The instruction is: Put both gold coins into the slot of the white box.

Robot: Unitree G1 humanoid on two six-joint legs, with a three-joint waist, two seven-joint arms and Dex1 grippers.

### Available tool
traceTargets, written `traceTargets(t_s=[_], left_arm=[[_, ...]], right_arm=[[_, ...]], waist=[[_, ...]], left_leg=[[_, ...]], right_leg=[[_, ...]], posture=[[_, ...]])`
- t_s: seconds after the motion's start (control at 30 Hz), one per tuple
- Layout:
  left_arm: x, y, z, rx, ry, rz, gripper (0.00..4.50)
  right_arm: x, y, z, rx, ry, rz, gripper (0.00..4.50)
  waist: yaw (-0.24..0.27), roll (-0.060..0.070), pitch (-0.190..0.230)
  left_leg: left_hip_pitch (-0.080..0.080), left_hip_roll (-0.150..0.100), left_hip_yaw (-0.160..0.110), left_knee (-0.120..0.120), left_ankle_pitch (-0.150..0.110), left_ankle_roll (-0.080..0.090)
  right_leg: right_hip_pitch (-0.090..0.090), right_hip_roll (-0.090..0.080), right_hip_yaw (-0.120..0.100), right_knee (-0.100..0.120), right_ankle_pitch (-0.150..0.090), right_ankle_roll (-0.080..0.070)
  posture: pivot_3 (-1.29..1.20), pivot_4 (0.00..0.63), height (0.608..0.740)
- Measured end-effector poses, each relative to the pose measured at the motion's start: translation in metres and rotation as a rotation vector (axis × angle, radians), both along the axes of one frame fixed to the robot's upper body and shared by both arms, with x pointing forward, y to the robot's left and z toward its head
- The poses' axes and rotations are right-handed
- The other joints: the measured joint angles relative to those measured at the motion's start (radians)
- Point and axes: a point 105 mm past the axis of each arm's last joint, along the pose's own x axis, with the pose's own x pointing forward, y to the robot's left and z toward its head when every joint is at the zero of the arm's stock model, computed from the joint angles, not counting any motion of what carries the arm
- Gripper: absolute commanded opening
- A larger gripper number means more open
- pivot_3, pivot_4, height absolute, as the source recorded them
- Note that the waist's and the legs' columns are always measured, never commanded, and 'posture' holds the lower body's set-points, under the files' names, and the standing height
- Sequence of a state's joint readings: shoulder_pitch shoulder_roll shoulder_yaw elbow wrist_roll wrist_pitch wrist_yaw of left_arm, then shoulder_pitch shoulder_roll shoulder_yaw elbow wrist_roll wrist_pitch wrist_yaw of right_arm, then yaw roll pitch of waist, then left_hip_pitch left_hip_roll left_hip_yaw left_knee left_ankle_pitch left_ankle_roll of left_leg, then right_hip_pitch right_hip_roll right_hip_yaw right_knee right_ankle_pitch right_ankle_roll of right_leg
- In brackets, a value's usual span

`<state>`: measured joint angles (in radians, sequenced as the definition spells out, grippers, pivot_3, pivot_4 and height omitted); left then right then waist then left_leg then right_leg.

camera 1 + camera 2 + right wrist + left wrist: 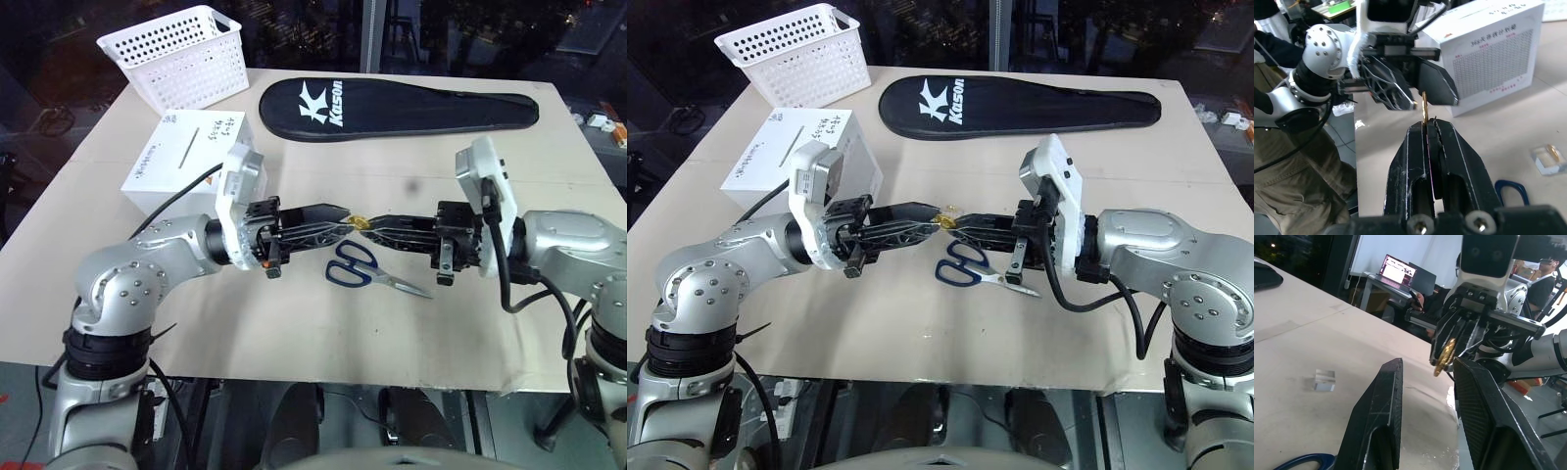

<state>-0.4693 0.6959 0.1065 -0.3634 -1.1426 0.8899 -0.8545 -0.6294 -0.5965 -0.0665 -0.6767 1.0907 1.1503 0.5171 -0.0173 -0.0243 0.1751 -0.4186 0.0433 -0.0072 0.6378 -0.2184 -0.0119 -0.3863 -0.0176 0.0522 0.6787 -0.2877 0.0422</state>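
Observation:
One gold coin [359,221] is pinched on edge in my right gripper [372,226], which is shut on it above the table's middle. My left gripper [342,216] faces it tip to tip. Its fingers [1392,382] stand apart on either side of the coin [1444,356]; I cannot tell whether they touch it. The white box [157,176] sits behind the left arm, its slot [186,149] facing up. A small clear block [1549,157] on the table carries something gold that may be the other coin.
Blue-handled scissors [367,272] lie on the table just below the two grippers. A black racket cover [392,106] lies at the back. A white perforated basket [181,54] stands at the back left corner, beyond the box.

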Motion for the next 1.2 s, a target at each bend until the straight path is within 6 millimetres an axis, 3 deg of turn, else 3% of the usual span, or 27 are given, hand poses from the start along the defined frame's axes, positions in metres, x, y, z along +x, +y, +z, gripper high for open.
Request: traceTargets(t_s=[0.23, 0.33, 0.4, 0.7, 0.8, 0.9, 1.07, 1.2], left_arm=[[-0.002, -0.001, 0.0, -0.008, 0.0, -0.018, 1.64], [-0.003, -0.002, 0.0, -0.012, 0.001, -0.025, 0.88], [-0.005, -0.004, 0.0, -0.01, -0.002, -0.037, 0.1], [-0.006, -0.003, 0.001, -0.019, 0.0, -0.047, 0.03], [-0.006, -0.003, 0.001, -0.023, 0.0, -0.045, 0.0], [-0.002, -0.001, 0.0, -0.029, 0.013, -0.005, 0.0], [0.008, 0.024, 0.014, -0.072, 0.026, 0.167, 0.0], [0.023, 0.056, 0.032, -0.111, 0.02, 0.403, 0.0]], right_arm=[[0.0, 0.005, 0.0, -0.006, -0.002, 0.019, 0.0], [0.002, 0.005, -0.001, -0.003, 0.01, 0.021, 0.0], [0.003, 0.005, -0.001, -0.004, 0.015, 0.016, 0.0], [0.003, 0.005, -0.001, -0.001, 0.024, 0.016, 0.0], [0.003, 0.005, -0.001, 0.009, 0.022, 0.017, 0.94], [0.0, 0.004, -0.001, 0.03, 0.018, 0.038, 2.3], [0.005, -0.01, 0.003, 0.015, -0.052, -0.013, 4.46], [0.011, -0.018, 0.015, 0.023, -0.162, -0.063, 4.46]], waist=[[0.0, 0.0, 0.0], [0.0, 0.0, 0.0], [0.0, 0.0, 0.0], [0.0, 0.0, 0.0], [0.0, 0.0, 0.0], [-0.001, 0.0, 0.0], [0.0, 0.0, 0.0], [-0.001, -0.001, 0.0]], left_leg=[[0.0, 0.0, 0.0, 0.0, 0.0, 0.0], [0.0, 0.0, 0.0, 0.0, 0.0, 0.0], [0.0, 0.0, 0.0, 0.0, 0.0, 0.0], [0.0, 0.0, 0.0, 0.0, 0.0, 0.0], [0.0, 0.0, 0.0, 0.0, 0.0, 0.0], [0.0, 0.0, 0.0, 0.0, 0.0, 0.0], [0.0, 0.0, -0.001, 0.0, 0.0, 0.0], [0.0, 0.0, -0.001, 0.0, 0.0, 0.0]], right_leg=[[0.0, 0.0, 0.0, 0.0, 0.0, 0.0], [0.0, 0.0, 0.0, 0.0, 0.0, 0.0], [0.0, 0.0, 0.0, 0.0, 0.0, 0.0], [0.0, 0.0, 0.0, 0.0, 0.0, 0.0], [0.0, 0.0, 0.0, 0.0, 0.0, 0.0], [0.0, 0.0, 0.0, 0.0, 0.0, 0.0], [0.0, 0.0, 0.0, 0.0, 0.0, 0.0], [0.0, 0.0, 0.0, 0.0, 0.0, 0.0]], posture=[[0.0, 0.15, 0.74], [0.0, 0.15, 0.74], [0.0, 0.15, 0.74], [0.0, 0.15, 0.74], [0.0, 0.15, 0.74], [0.0, 0.15, 0.74], [0.0, 0.15, 0.74], [0.0, 0.15, 0.74]])
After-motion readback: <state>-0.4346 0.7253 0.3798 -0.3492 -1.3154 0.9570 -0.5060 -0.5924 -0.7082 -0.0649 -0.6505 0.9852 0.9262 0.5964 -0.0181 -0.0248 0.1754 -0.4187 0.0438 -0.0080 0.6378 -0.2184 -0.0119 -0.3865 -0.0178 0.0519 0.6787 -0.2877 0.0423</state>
